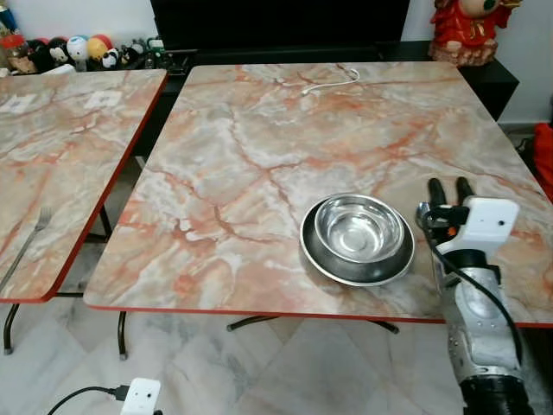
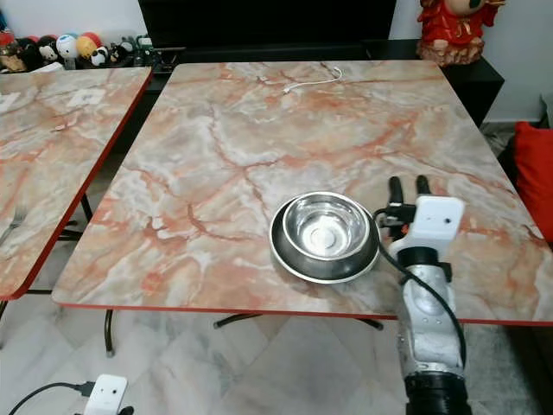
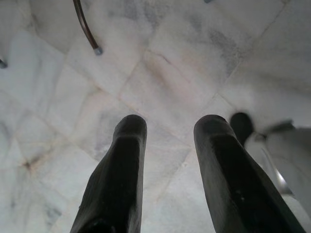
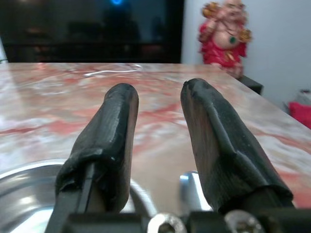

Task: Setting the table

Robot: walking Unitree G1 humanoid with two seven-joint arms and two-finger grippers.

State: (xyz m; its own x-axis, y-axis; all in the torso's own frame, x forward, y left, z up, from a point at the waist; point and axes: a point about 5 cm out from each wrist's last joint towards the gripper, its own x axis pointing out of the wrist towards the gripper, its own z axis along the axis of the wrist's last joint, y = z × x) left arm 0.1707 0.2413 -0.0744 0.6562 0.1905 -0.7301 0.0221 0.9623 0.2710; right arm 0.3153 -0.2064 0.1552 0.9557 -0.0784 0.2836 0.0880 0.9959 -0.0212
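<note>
A shiny steel bowl (image 1: 359, 226) sits inside a shallow steel plate (image 1: 321, 258) near the front edge of the marble table (image 1: 259, 147). Just right of the bowl, my right gripper (image 1: 450, 188) hovers well above the tabletop, open, with nothing between its fingers (image 4: 109, 131); the plate's rim (image 4: 29, 174) shows below them. On the neighbouring table to the left lies a fork (image 1: 30, 233). My left gripper (image 3: 167, 121) hangs open over the tiled floor, holding nothing.
A white cable (image 1: 333, 82) lies at the table's far end. A second marble table (image 1: 60, 147) stands to the left across a narrow gap. A red figurine (image 1: 467, 30) and small toys (image 1: 69, 50) sit behind. The white camera on my left arm is above the floor.
</note>
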